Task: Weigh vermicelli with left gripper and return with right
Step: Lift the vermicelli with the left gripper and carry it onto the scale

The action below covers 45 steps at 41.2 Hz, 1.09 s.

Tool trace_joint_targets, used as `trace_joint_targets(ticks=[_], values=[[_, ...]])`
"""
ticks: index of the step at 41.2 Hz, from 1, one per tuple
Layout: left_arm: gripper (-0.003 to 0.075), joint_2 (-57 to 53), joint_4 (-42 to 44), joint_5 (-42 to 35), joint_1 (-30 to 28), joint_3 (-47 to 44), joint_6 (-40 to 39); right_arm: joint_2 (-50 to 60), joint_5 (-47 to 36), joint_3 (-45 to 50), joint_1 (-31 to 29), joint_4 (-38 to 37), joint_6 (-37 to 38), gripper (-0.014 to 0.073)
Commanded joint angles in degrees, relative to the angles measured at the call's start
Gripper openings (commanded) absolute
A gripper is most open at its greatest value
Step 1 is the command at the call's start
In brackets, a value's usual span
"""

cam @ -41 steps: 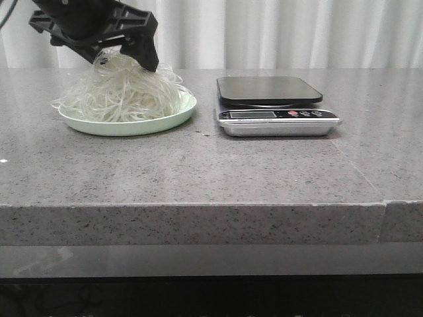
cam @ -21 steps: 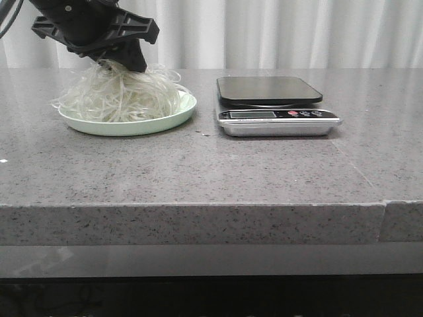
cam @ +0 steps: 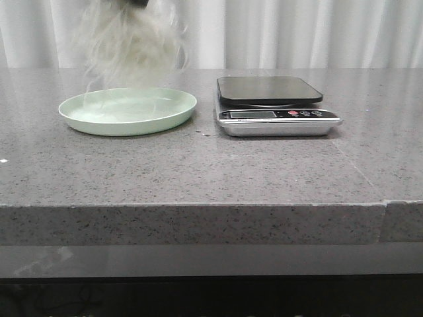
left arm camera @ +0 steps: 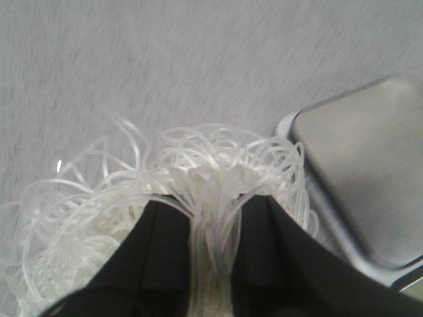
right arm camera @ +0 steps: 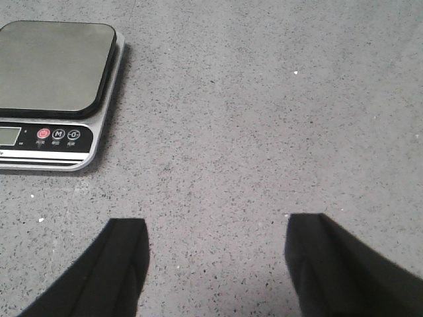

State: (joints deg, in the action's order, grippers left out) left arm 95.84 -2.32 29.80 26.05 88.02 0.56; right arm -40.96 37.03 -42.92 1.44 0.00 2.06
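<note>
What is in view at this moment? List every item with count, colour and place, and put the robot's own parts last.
vermicelli: one mound, translucent whitish, lifted clear above the plate, strands trailing down
plate: one, pale green, on the table's left part, no noodles left in it
scale: one, silver body with a dark platform, right of the plate, nothing on the platform
table: one, grey speckled stone
curtain: white, behind the table
left hand: one, black, closed on the vermicelli, up near the top edge of the front view
right hand: one, black, fingers apart over bare table near the scale, holding nothing
</note>
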Motion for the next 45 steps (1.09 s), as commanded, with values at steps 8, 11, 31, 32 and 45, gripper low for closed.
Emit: trace_joint_targets(ticks=[8, 11, 31, 32, 45], values=[[0.0146, -0.6, -0.7, -5.8, 6.3, 11.9, 2.4, -0.3, -3.4, -1.4, 0.0, -0.6, -0.1, 0.0545], [0.0146, 1.4, -0.7, -5.8, 7.8, 14.8, 2.4, -0.3, -3.4, -1.4, 0.0, -0.6, -0.1, 0.0545], [0.0148, 17.8, -0.9, -6.8, 13.9, 28.6, 2.5, -0.3, -3.5, -1.4, 0.0, -0.6, -0.1, 0.0545], [0.0148, 18.4, -0.9, -6.9, 13.9, 28.6, 2.5, -0.3, -3.5, -1.4, 0.0, -0.6, -0.1, 0.0545], [0.0376, 20.8, -1.2, -5.0, 14.3, 28.6, 2.5, -0.3, -3.3, -1.4, 0.0, -0.6, -0.1, 0.0545]])
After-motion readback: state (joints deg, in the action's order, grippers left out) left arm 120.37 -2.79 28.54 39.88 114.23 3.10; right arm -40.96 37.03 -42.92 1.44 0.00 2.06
